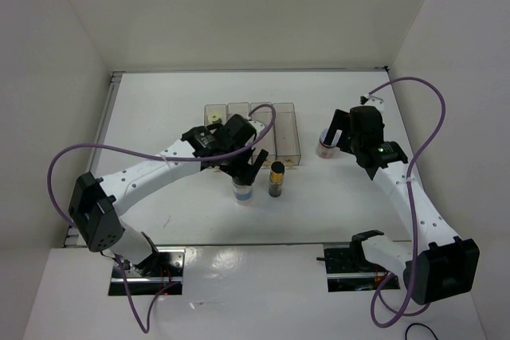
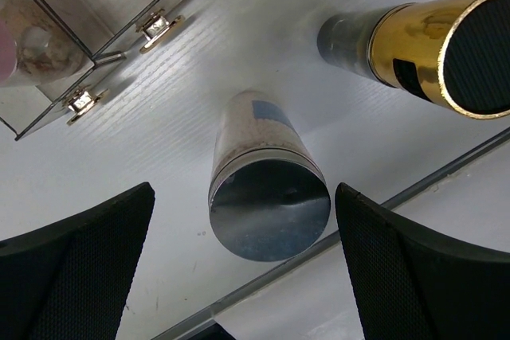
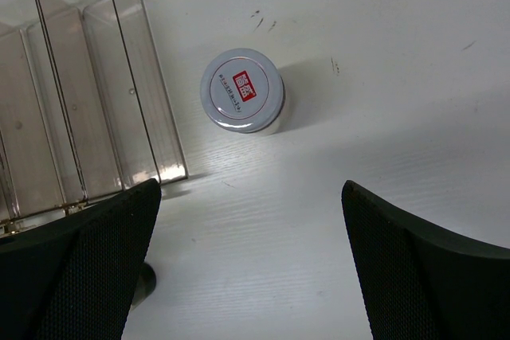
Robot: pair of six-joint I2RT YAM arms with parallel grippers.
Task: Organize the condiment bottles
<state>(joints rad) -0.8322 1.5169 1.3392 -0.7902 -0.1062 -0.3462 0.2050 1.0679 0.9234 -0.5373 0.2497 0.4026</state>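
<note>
White tabletop [image 1: 159, 117]. Left claw [image 2: 243, 193] spread wide, straddling wider clear blue-labelled bottle [image 2: 251, 137]; likely light, rigid, slick: pinch mid-body. Right claw [image 3: 251, 197] wide, empty.

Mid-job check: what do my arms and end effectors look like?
The left arm and right arm have white links with black joints, each trailing a looping purple cable. The right wrist shows a small green light. End effector fingers are black, mesh-textured.
</note>
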